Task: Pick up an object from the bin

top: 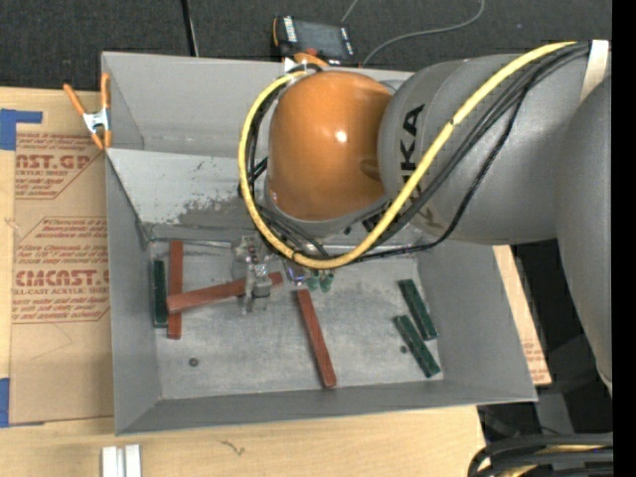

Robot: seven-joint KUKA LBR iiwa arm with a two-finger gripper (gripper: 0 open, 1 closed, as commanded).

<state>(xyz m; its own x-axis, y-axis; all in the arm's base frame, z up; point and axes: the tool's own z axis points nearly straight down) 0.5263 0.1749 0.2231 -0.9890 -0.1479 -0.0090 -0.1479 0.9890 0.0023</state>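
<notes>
My gripper [255, 284] hangs below the orange cover, low over the left-middle of the bin floor. It sits right at the right end of a red-brown flat stick [206, 297] that lies nearly level, pointing left. That stick's left end rests across a second red-brown stick [175, 281] that lies upright in the view. A third red-brown stick [315, 338] slants down and to the right just right of the gripper.
A dark green stick [159, 293] lies along the left wall. Two more dark green sticks [417, 309] [415, 346] lie at the right of the floor. The arm and its orange cover hide the bin's back middle and right.
</notes>
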